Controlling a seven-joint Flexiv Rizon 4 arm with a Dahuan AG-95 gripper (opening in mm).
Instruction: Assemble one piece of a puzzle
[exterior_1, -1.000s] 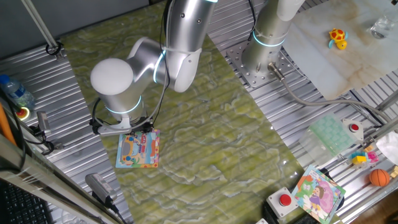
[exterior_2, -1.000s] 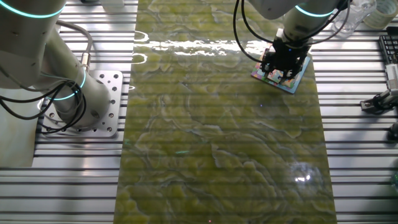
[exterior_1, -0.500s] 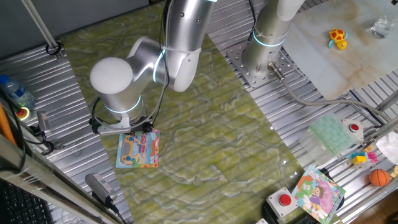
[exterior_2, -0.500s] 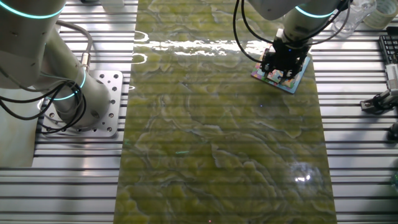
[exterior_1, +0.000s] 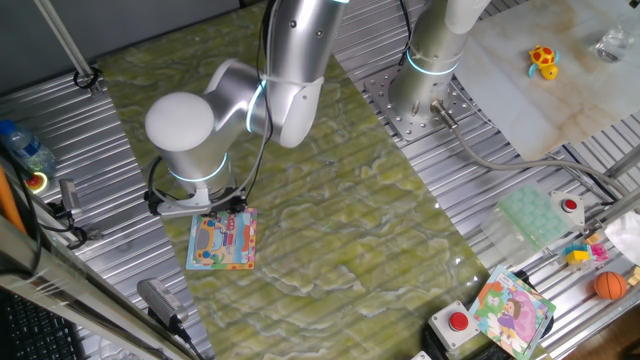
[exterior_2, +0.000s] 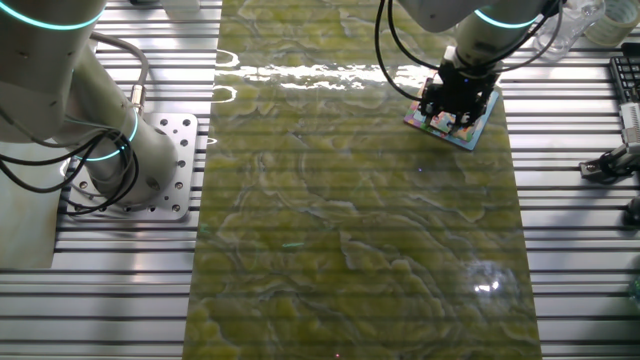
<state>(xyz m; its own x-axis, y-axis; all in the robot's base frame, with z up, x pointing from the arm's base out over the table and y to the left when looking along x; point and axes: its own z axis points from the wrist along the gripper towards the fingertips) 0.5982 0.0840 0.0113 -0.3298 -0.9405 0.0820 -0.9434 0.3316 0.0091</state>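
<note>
— Ribbed metal forms the desk (exterior_1: 470, 170), with a broad green-yellow marbled mat (exterior_1: 330, 210) laid over its middle. What stands on it?

— One silver arm (exterior_1: 250, 95) bends down from above toward the mat's near-left part. A second arm's base (exterior_1: 430, 70) is bolted to the desk beside the mat.

— And the puzzle?

— The puzzle (exterior_1: 222, 240) lies flat on the mat, light-blue border showing, right under the arm's wrist. In the other fixed view its corner (exterior_2: 478, 128) shows beyond the black gripper (exterior_2: 452, 112), which sits low over the board.

— Is the gripper parted or together?

— Its fingers are too dark and small to tell. The piece cannot be made out either.

— Anything smaller around?

— A purple-and-green picture board (exterior_1: 512, 310) rests at the desk's edge, well apart, near a red button box (exterior_1: 458, 325), an orange ball (exterior_1: 610, 286) and a yellow toy (exterior_1: 543, 60).
</note>
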